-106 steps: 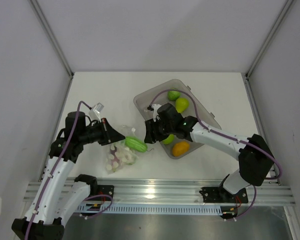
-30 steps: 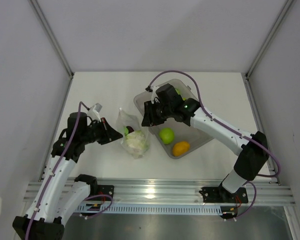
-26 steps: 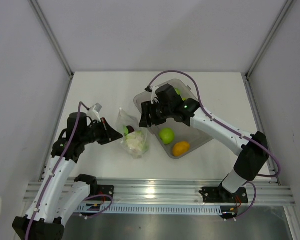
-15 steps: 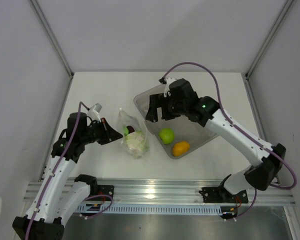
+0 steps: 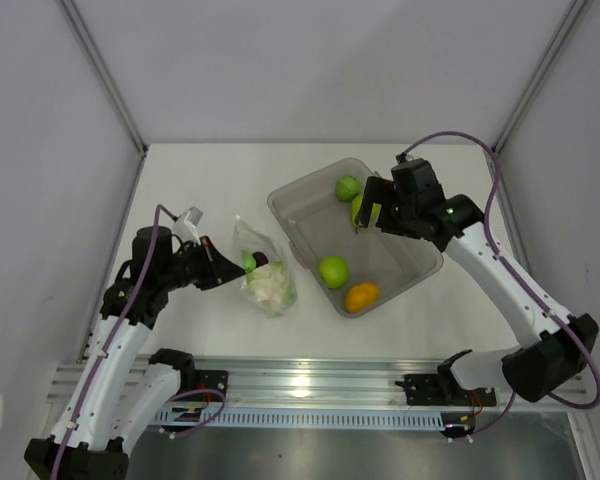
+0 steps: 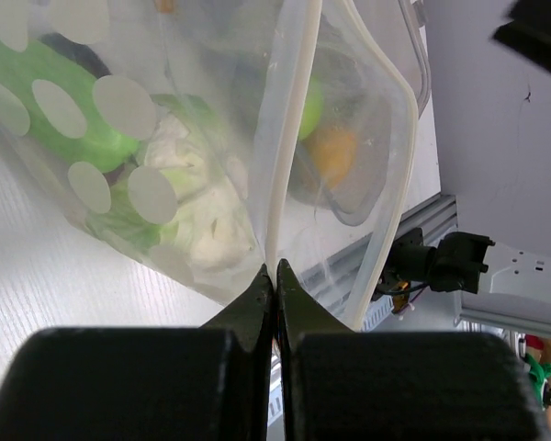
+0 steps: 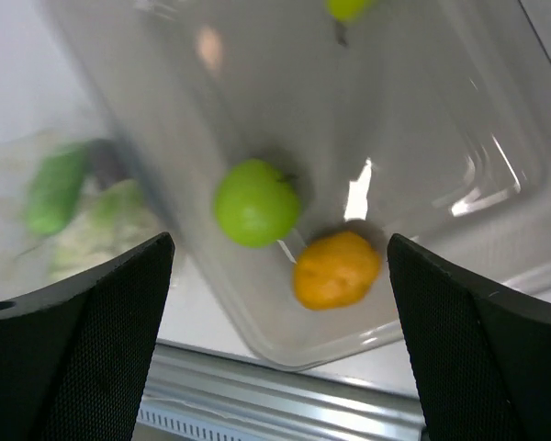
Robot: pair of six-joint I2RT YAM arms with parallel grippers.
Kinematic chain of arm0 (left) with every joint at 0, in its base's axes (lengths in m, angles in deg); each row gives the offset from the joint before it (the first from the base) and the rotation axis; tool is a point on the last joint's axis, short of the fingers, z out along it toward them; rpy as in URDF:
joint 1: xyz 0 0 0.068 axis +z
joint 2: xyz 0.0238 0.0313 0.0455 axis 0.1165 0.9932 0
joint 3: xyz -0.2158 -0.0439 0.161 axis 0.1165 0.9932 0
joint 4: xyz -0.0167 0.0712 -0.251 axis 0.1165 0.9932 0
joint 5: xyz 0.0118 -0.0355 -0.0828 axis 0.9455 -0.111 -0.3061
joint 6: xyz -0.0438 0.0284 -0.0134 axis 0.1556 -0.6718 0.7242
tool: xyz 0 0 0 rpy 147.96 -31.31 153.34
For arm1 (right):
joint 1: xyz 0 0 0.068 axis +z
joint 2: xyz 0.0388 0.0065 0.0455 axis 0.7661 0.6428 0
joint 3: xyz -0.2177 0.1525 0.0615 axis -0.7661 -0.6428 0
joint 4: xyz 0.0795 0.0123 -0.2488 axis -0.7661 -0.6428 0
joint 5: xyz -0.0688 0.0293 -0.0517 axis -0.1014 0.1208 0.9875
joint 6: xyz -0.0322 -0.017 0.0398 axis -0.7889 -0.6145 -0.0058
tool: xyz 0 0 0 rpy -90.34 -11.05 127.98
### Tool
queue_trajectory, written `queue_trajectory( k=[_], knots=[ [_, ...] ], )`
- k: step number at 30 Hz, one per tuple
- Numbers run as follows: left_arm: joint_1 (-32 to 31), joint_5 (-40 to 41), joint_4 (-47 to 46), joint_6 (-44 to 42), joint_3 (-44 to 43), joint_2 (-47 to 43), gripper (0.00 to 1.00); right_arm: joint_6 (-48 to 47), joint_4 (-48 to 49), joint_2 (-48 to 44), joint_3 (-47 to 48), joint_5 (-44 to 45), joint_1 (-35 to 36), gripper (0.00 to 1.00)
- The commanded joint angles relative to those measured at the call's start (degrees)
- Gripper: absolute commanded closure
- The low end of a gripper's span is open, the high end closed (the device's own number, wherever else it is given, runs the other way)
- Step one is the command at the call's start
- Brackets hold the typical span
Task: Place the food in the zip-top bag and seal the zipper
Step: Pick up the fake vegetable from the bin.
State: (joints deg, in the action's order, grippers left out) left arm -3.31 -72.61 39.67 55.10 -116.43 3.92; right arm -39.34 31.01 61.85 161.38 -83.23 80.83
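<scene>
While left gripper (image 6: 274, 272) is pinching the part-filled zip-top bag (image 5: 265, 276), right gripper (image 7: 277, 243) is hovering open, empty. Apparently four fruits (image 5: 332, 271) are waiting in the bin (image 5: 302, 196).

The bag (image 5: 265, 272) is lying on the table (image 5: 200, 180), just left of the bin (image 5: 305, 215). A cauliflower (image 5: 271, 285) is sitting inside the bag. In the bin, an apple (image 5: 332, 271) and an orange (image 5: 361, 297) are resting near the front, with a second apple (image 5: 347, 187) sitting at the back.
</scene>
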Motion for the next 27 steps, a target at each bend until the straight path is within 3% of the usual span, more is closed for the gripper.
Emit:
queue_trajectory(
  k=[1,3,7,18,27],
  knots=[
    [-0.11,-1.26,-0.45,0.05,-1.31,-1.15,0.99,7.33,-7.35,3.24,-4.04,5.02,-3.14,0.01],
    [-0.11,-1.52,-0.53,0.23,-1.57,-1.5,0.99,7.6,-5.25,4.38,-6.14,0.89,-3.32,0.01],
    [-0.11,-2.05,-0.89,0.4,-1.3,-1.33,0.99,7.95,-2.08,5.17,-11.15,1.75,-3.32,0.01],
    [-0.11,-3.01,-2.73,1.46,0.54,-1.77,0.99,1.1,-1.11,18.35,-12.74,-3.17,-0.34,0.01],
    [-0.11,-2.93,-1.85,0.67,0.28,-2.12,0.99,-1.1,1.7,20.82,-14.94,-5.19,2.48,0.0]
  ],
)
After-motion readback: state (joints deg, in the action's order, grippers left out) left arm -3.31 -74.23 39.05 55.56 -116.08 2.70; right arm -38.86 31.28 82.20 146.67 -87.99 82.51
